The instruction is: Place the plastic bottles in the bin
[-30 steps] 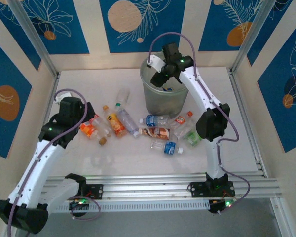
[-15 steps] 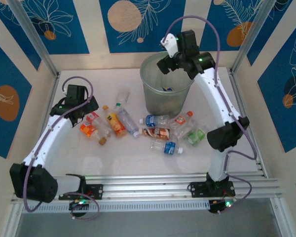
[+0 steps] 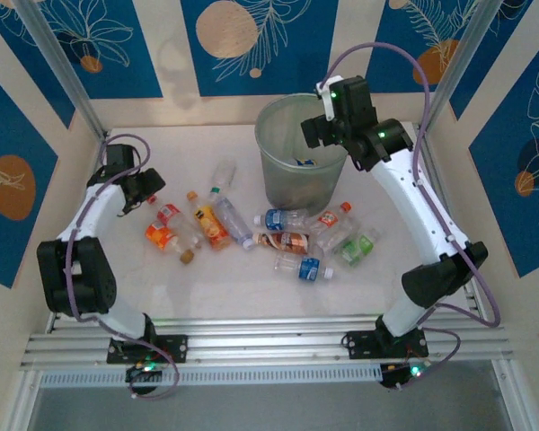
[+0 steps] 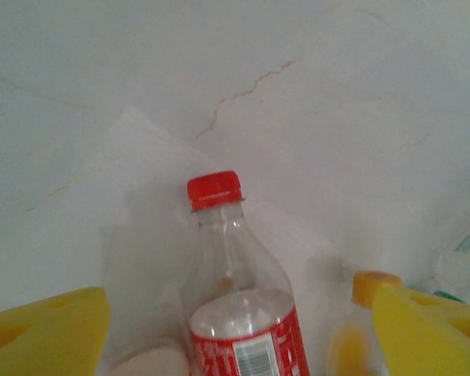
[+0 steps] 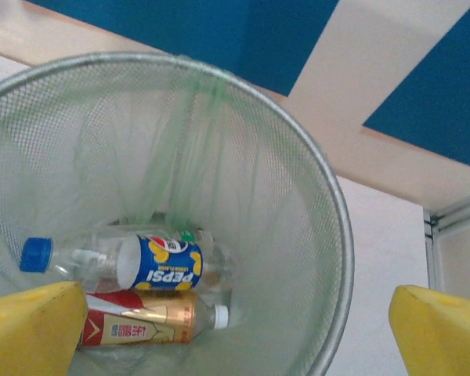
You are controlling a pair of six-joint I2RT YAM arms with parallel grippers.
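Your Pepsi bottle (image 5: 153,264) and a red-and-gold one lie in the bin (image 5: 251,180); more bottles (image 3: 283,241) lie on the table (image 3: 251,287) before it.

The scene is lit brightly and evenly from above — only faint, soft shadows are cast on the white counter (image 3: 251,287). In the left wrist view the yellow pads (image 4: 47,333) at the lower corners are blurred; the red-capped bottle (image 4: 239,313) is rendered slightly soft.

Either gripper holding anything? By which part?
Nothing held. Left gripper open either side of the red-capped bottle, not touching; right gripper open above the bin.
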